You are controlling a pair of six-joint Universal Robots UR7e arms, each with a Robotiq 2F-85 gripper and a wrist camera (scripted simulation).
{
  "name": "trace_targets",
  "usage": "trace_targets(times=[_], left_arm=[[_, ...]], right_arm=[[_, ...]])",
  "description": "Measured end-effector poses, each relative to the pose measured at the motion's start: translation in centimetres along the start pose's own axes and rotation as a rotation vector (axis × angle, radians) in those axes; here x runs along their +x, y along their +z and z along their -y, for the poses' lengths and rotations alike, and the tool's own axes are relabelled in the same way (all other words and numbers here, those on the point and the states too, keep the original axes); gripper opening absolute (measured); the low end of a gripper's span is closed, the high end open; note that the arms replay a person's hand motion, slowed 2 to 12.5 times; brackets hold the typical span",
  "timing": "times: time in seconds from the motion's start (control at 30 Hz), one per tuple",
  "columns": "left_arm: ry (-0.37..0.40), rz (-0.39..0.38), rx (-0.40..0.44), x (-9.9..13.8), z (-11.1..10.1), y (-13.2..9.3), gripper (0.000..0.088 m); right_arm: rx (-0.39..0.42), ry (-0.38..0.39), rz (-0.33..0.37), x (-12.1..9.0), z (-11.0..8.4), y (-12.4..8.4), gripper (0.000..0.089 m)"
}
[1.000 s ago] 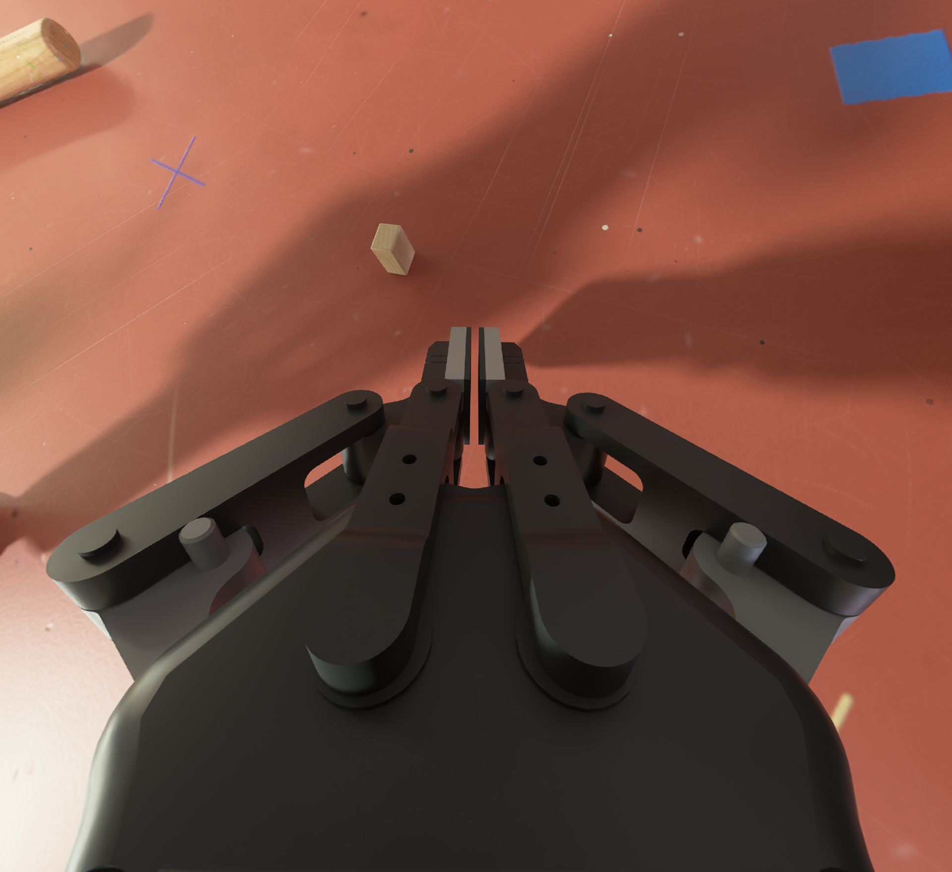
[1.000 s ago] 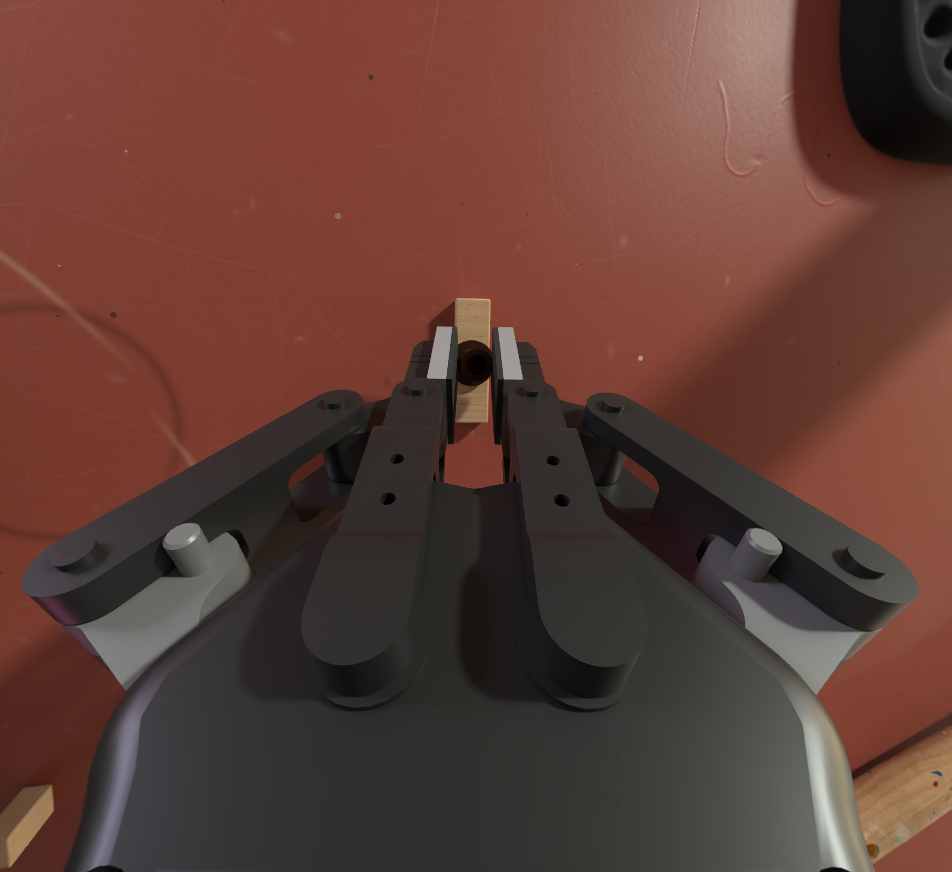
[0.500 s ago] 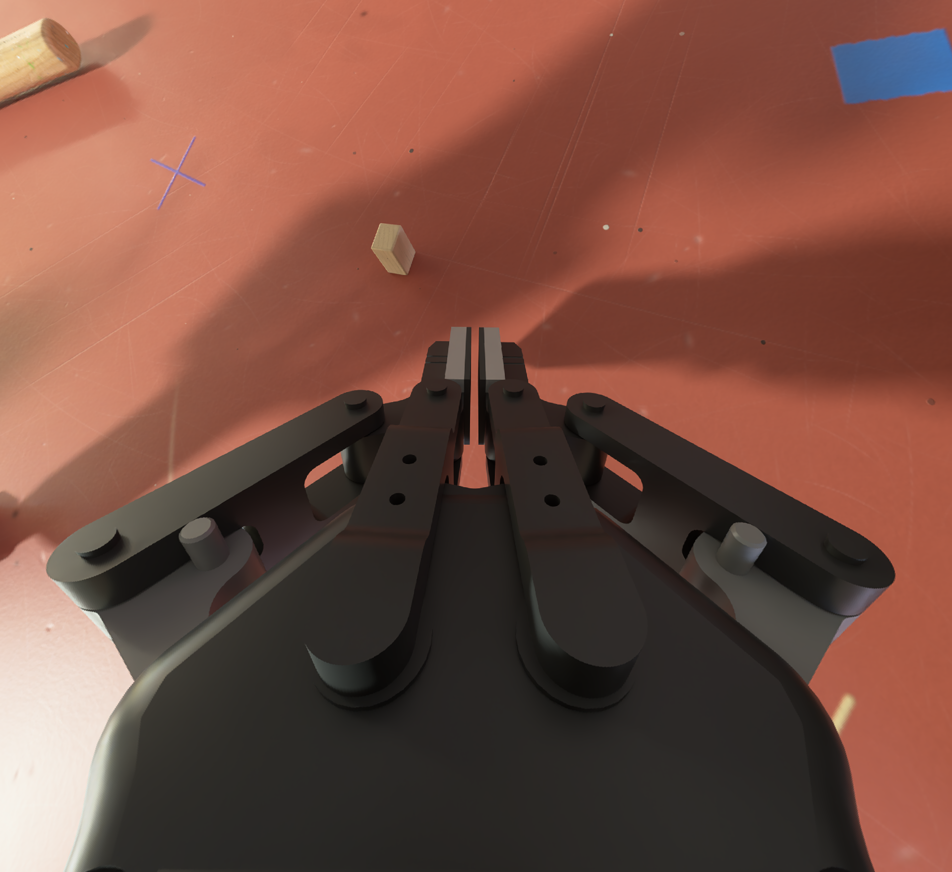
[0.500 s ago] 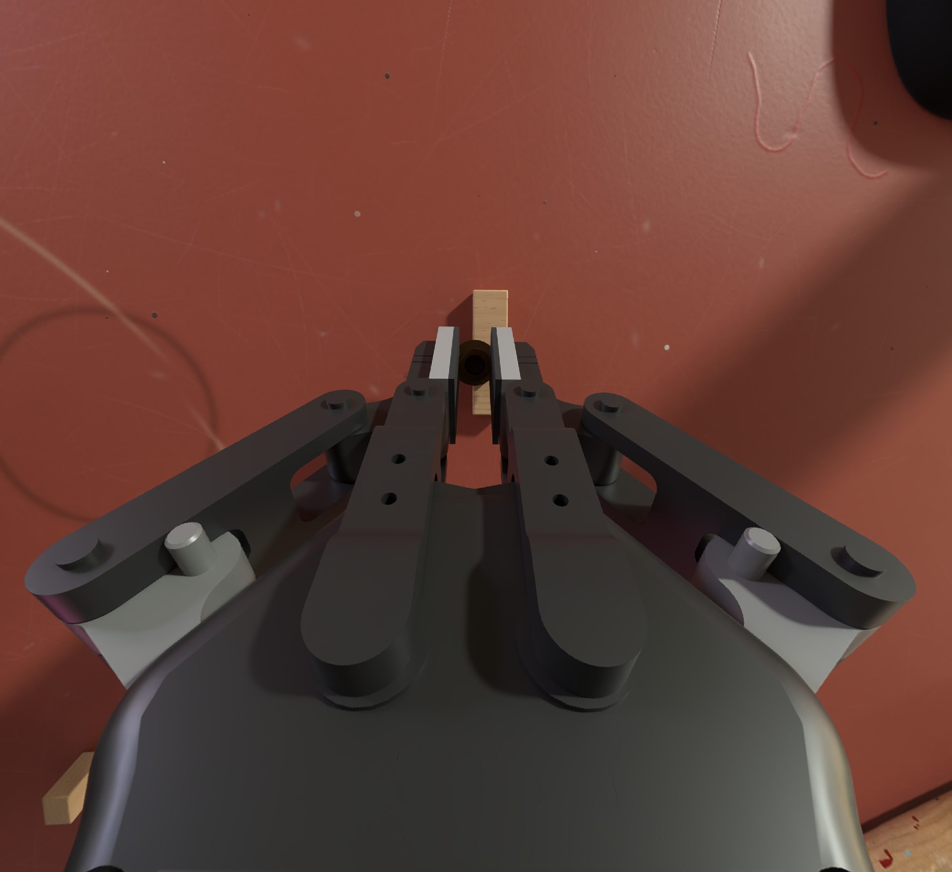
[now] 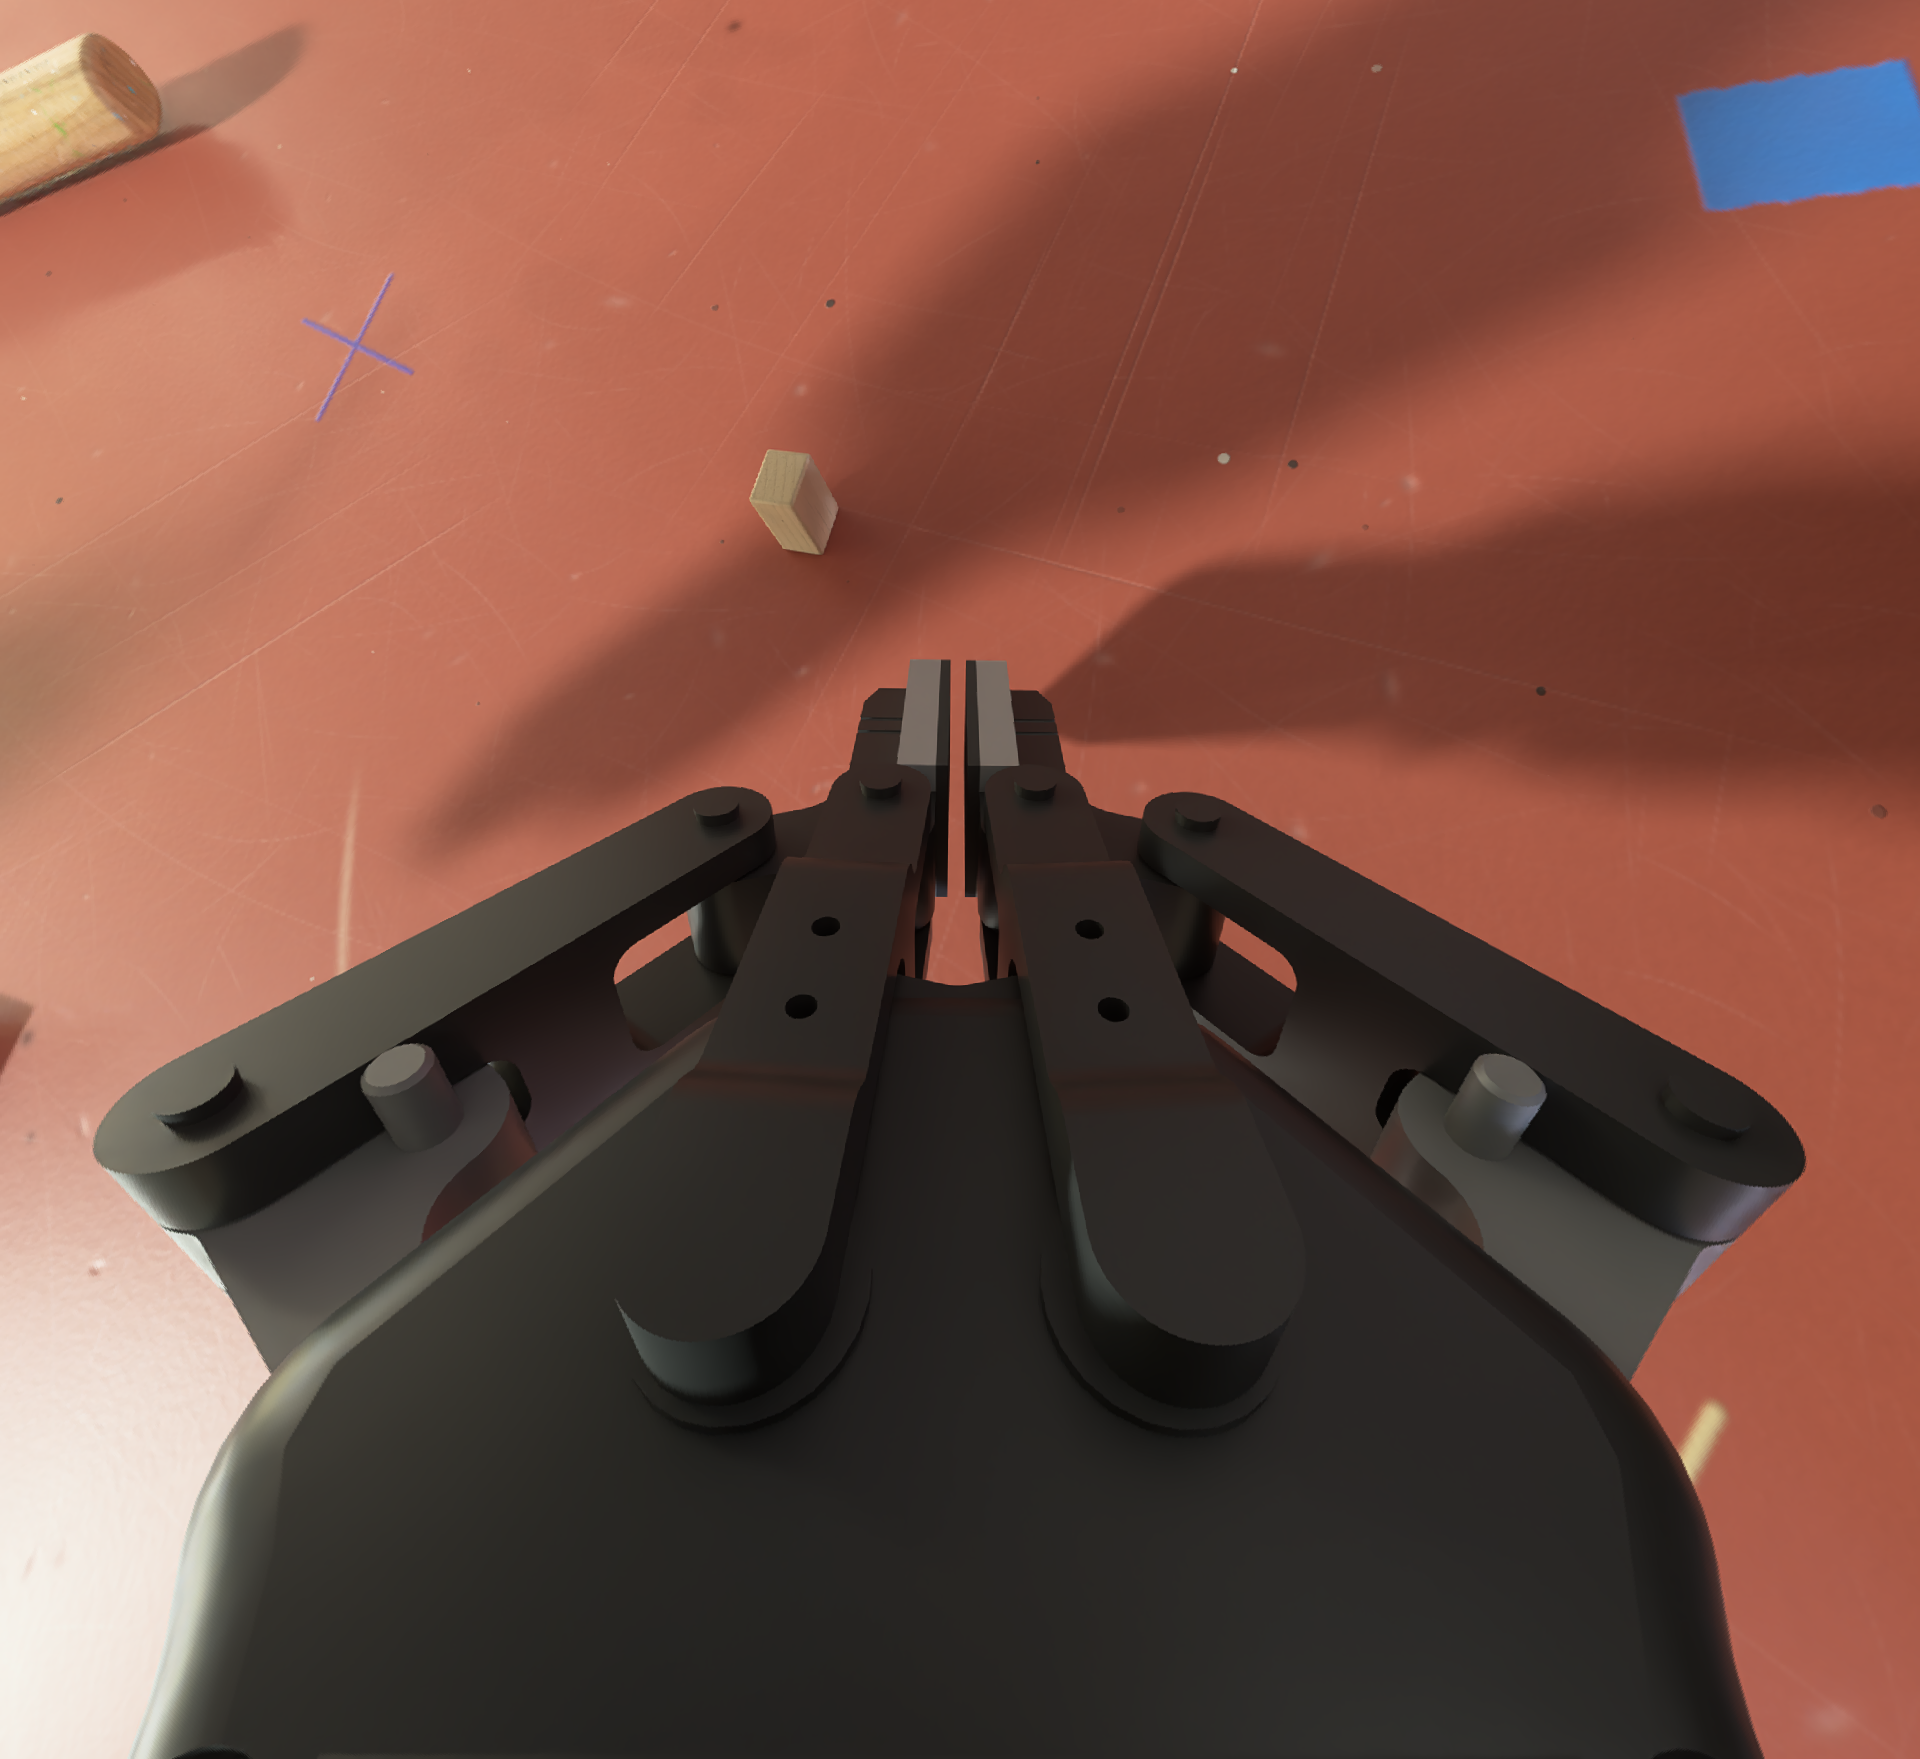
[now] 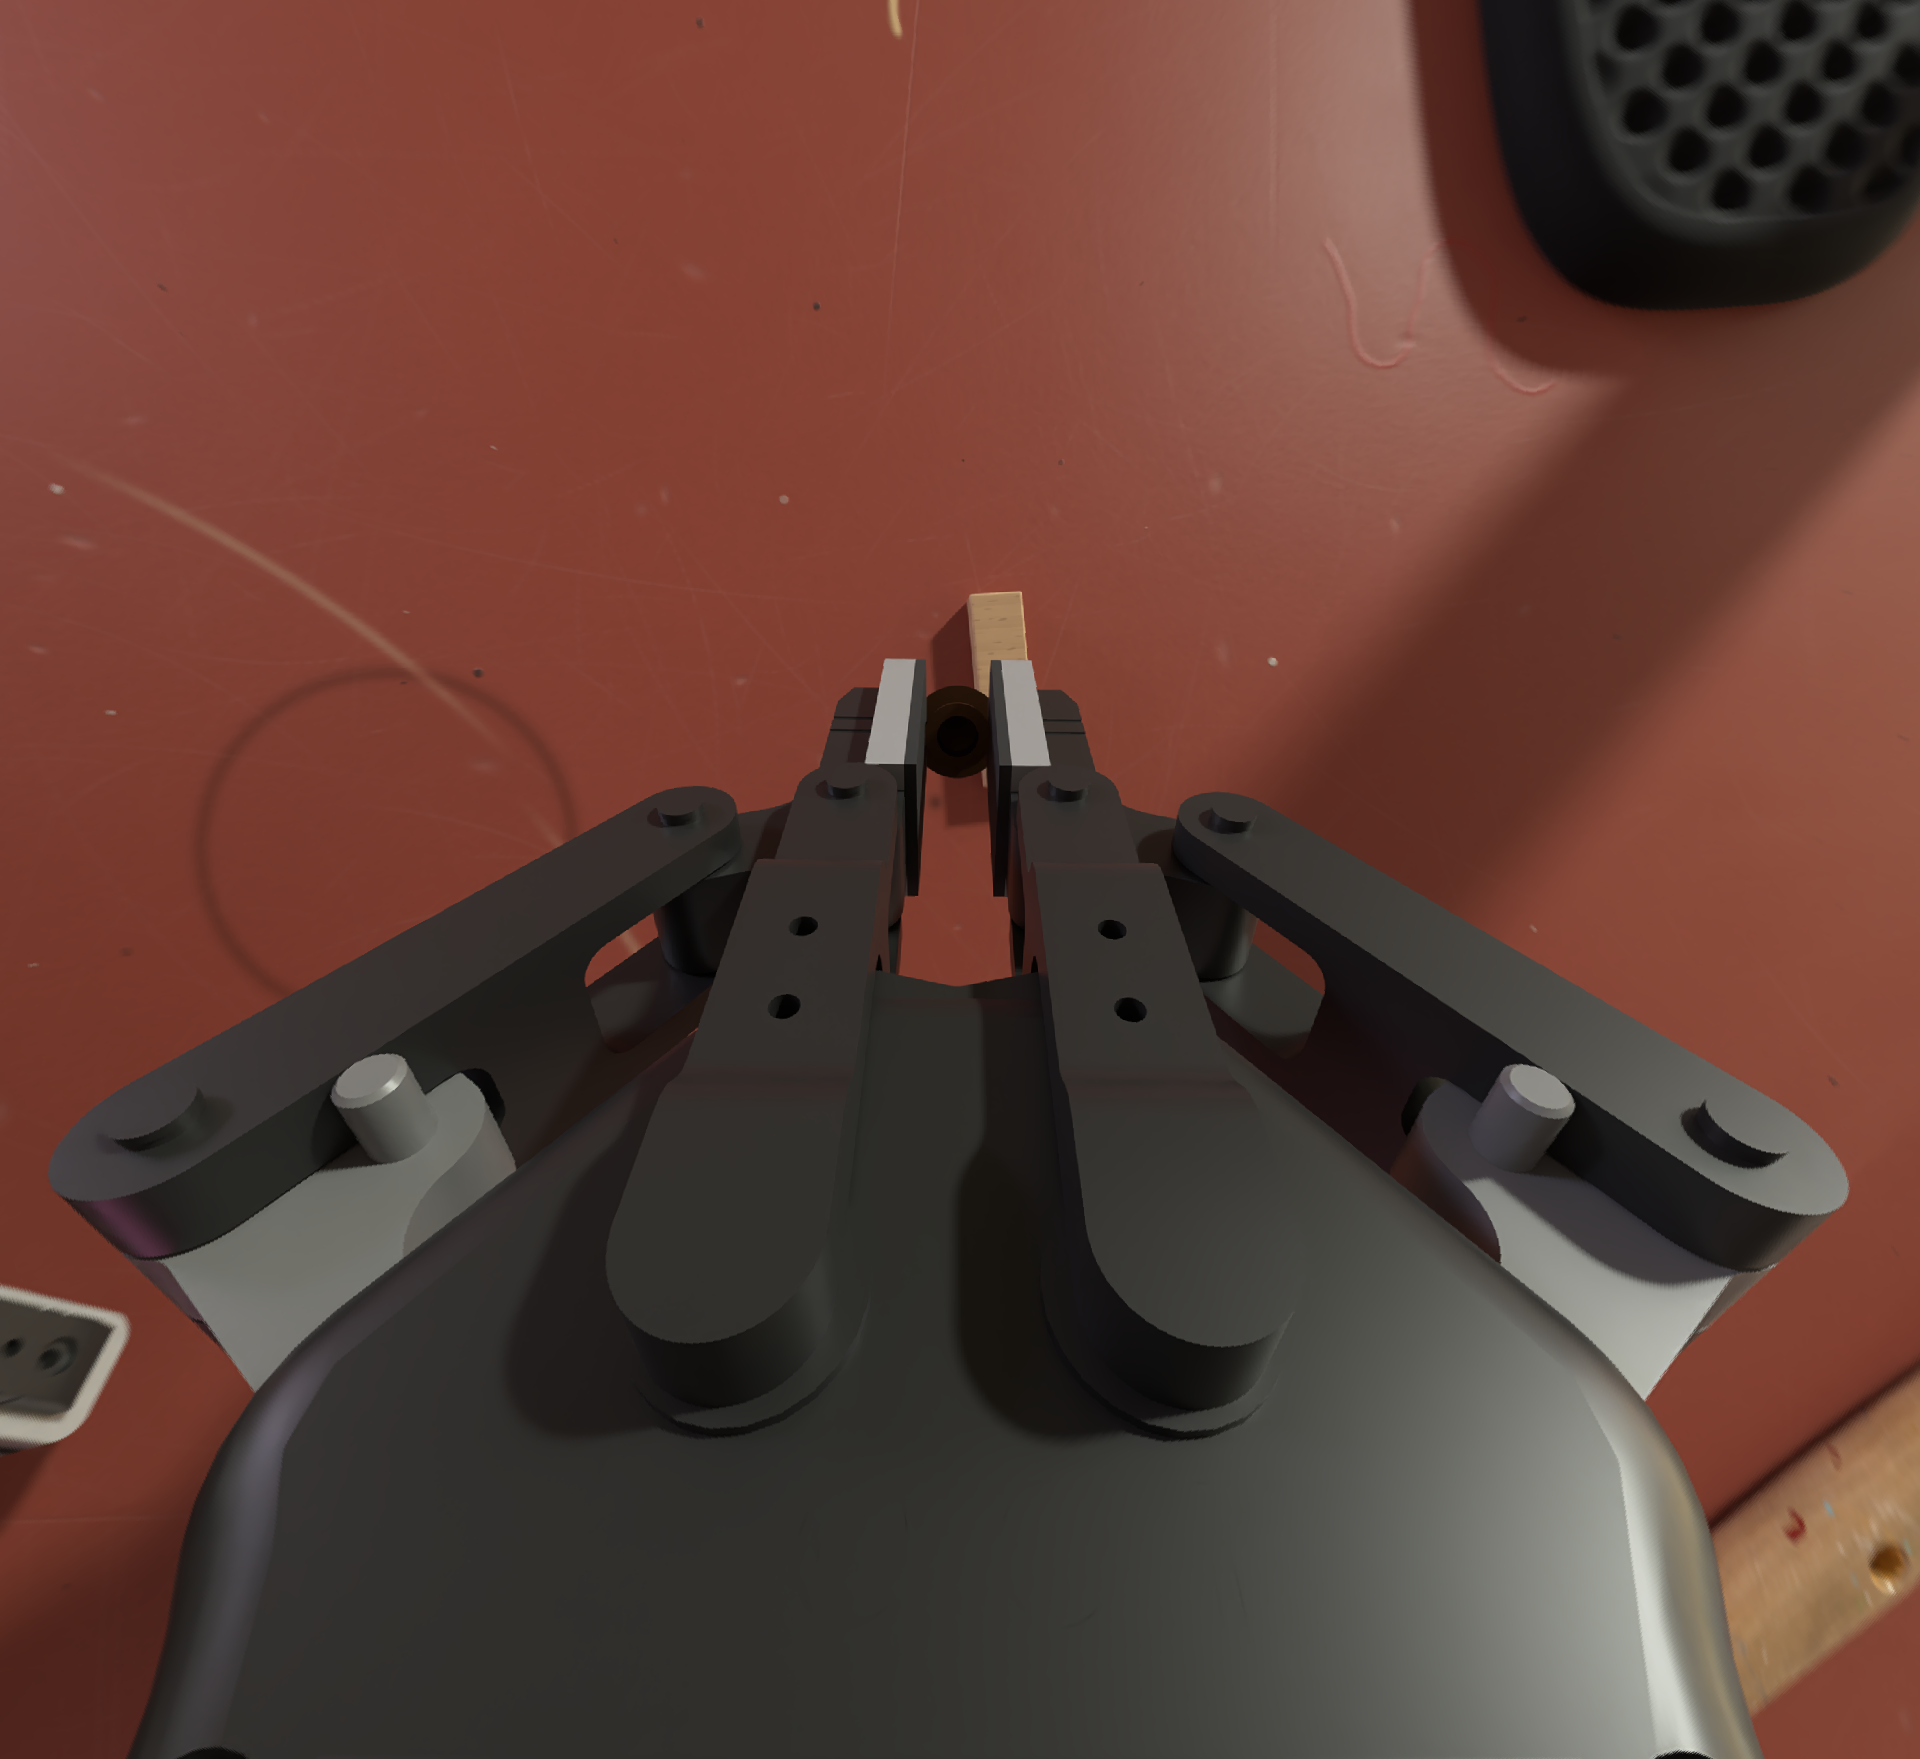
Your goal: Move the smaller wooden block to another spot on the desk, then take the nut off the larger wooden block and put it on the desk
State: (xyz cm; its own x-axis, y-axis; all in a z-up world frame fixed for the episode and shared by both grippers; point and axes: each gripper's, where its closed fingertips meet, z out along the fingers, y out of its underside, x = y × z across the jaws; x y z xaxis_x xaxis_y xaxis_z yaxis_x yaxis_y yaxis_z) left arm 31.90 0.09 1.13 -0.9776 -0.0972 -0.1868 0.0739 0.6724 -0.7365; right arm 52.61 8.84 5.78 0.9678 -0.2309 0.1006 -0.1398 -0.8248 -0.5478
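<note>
The right hand (image 6: 957, 712) pinches a small dark nut (image 6: 957, 735) between its two grey fingertip pads, the nut's bore facing the camera and both pads pressed against its sides. Just beyond the tips, a narrow pale wooden block (image 6: 997, 626) lies on the red tabletop (image 6: 520, 255); part of it is hidden behind the right pad, and whether the nut touches it cannot be told from this angle. A black perforated object (image 6: 1725, 47) sits at the upper right of that view, a length of speckled wood (image 6: 1787, 1543) crosses the lower right corner, and a pale grey piece with small holes (image 6: 47, 1361) shows at the left edge. The left hand (image 5: 957, 712) has its pads pressed almost together with only a thin slit between them and nothing held. Ahead of it and slightly to the left, well apart from the tips, a small wooden block (image 5: 794, 501) rests on the tabletop (image 5: 1351, 878). Farther left a thin purple cross mark (image 5: 356, 345) is drawn on the surface, a wooden dowel (image 5: 73, 111) lies at the far left edge, and a blue patch (image 5: 1803, 137) sits at the upper right.
</note>
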Motion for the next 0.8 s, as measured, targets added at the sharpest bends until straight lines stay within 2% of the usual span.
trace_targets(times=[0.2, 0.4, 0.6, 0.8], left_arm=[[0.003, 0.003, 0.000, 0.0, 0.0, 0.0, 0.0025], [0.010, 0.009, 0.000, 0.0, 0.0, 0.0, 0.0025], [0.011, 0.010, 0.000, 0.0, 0.0, 0.0, 0.0024], [0.014, 0.012, 0.000, 0.0, 0.0, 0.0, 0.0024]], right_arm=[[0.068, 0.032, -0.095, -1.3, 0.1, -5.0, 0.0107], [0.099, 0.085, -0.164, -3.7, -1.9, -9.7, 0.0107], [0.095, 0.176, -0.204, -6.8, -6.0, -12.8, 0.0107], [0.036, 0.326, -0.241, -9.3, -11.8, -13.5, 0.0107]])
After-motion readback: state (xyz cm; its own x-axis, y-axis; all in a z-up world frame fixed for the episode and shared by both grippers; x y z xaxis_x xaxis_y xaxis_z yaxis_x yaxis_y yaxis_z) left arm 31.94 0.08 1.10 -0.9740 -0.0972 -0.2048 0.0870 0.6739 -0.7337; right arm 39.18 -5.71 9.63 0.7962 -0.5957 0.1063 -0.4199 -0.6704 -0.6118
